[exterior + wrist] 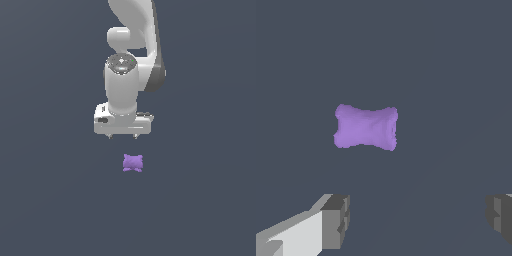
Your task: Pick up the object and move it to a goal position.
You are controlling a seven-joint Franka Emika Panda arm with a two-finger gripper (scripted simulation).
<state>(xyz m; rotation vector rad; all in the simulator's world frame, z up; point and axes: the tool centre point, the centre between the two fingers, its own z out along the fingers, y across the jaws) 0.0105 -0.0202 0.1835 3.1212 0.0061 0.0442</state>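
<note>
Object apart from spread jaws

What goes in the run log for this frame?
phase: pre-grasp | gripper: open, empty, above floor | object: on floor, untouched, apart from fingers

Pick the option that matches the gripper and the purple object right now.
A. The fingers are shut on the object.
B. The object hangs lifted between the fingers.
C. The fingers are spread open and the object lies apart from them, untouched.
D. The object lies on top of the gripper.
C: in the wrist view the gripper has its fingers spread wide with nothing between them, and the purple object lies apart on the surface.
</note>
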